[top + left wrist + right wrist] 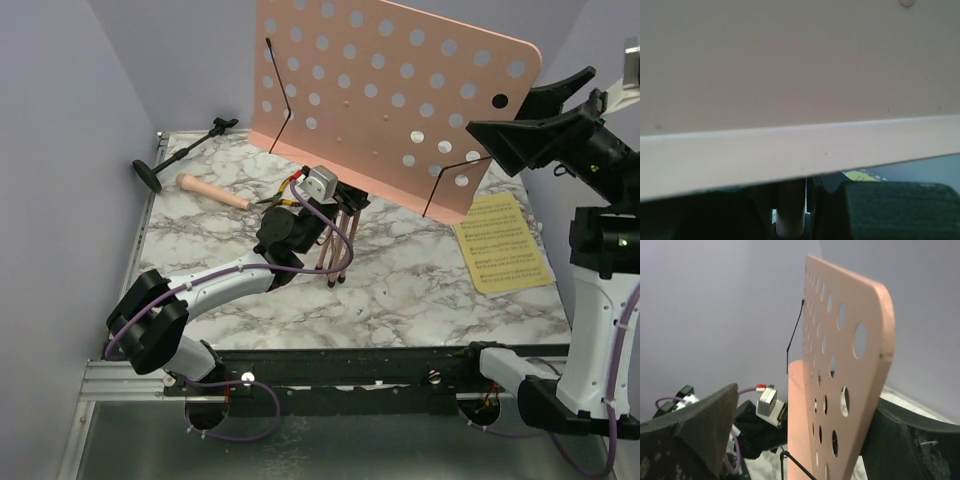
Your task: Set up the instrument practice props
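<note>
The pink perforated music stand [390,90] stands upright at the back middle of the table, its tripod legs [337,262] on the marble. My left gripper [335,205] is shut on the stand's pole [790,210] just under the shelf [800,155]. My right gripper [530,100] is open, with its jaws either side of the board's right edge [860,370] and not touching it. The pink-beige microphone [214,192] and the black mic stand [185,150] lie at the back left. A yellow music sheet [503,243] lies at the right. A white sheet's edge shows under it.
Yellow-handled pliers [283,196] lie next to the left gripper, partly hidden by it. Purple walls close in the table on the left, back and right. The arm bases sit on a black rail [350,385] at the near edge.
</note>
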Motion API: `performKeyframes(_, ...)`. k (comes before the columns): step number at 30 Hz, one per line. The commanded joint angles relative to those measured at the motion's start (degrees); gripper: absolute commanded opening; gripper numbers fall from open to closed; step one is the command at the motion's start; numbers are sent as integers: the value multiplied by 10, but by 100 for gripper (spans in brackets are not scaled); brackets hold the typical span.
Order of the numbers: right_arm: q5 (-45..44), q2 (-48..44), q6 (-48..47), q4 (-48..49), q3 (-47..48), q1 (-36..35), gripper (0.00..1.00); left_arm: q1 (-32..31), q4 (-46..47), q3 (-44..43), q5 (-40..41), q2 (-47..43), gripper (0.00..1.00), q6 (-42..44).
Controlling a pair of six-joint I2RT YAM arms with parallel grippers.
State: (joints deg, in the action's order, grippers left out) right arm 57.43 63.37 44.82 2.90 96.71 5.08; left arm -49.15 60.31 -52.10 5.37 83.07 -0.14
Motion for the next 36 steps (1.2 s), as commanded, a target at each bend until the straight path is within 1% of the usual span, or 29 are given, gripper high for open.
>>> performKeyframes(1,-130,-27,-96,-222,82,-1,100,-1,68,-3,-5,-25,0,-19)
performKeyframes(3,-200,-37,-129,-299,120,-2,100,-1,69,2,-4,-32,0,-13)
performKeyframes(5,-292,-54,-149,-350,140,-1,100,-1,69,5,-2,-39,0,-9)
performKeyframes(8,-436,-101,-180,-367,135,-1,100,-1,68,10,9,-50,0,-9)
performKeyframes(9,-506,-115,-182,-373,122,-2,100,-1,69,11,14,-53,0,-10)
performKeyframes(11,-642,-161,-177,-368,64,-2,100,-1,68,15,25,-60,0,-16)
performKeyframes(13,-729,-204,-168,-343,-19,-2,100,-1,69,23,37,-69,0,-19)
performKeyframes(15,-782,-238,-153,-325,-99,-2,99,-1,70,31,52,-78,0,-23)
performKeyframes(18,-805,-272,-132,-292,-231,-1,99,-1,70,42,59,-88,0,-31)
performKeyframes(19,-792,-283,-124,-277,-283,-2,100,-1,70,43,62,-90,0,-36)
performKeyframes(21,-731,-298,-119,-238,-371,-1,100,-1,70,49,62,-94,0,-43)
performKeyframes(23,-635,-306,-123,-171,-453,-1,100,-1,70,56,63,-100,0,-54)
performKeyframes(25,-478,-293,-145,-113,-511,-2,100,-1,70,61,62,-107,0,-60)
performKeyframes(26,-419,-282,-152,-101,-529,-1,100,-1,70,64,61,-110,0,-61)
performKeyframes(27,-358,-270,-148,-62,-551,-2,100,-1,70,67,61,-113,0,-63)
performKeyframes(28,-288,-258,-129,-13,-586,-2,100,-1,70,69,60,-117,0,-64)
performKeyframes(30,-188,-238,-85,89,-640,-2,100,-1,70,73,58,-124,0,-66)
performKeyframes(31,-155,-232,-67,134,-663,-8,100,-1,71,75,56,-127,0,-66)
performKeyframes(32,-147,-233,-63,169,-683,-16,100,-2,70,76,52,-130,0,-65)
performKeyframes(34,-141,-246,-92,216,-710,-45,100,-2,69,79,41,-136,0,-60)
performKeyframes(36,-157,-244,-127,235,-719,-100,100,-2,68,82,35,-141,0,-57)
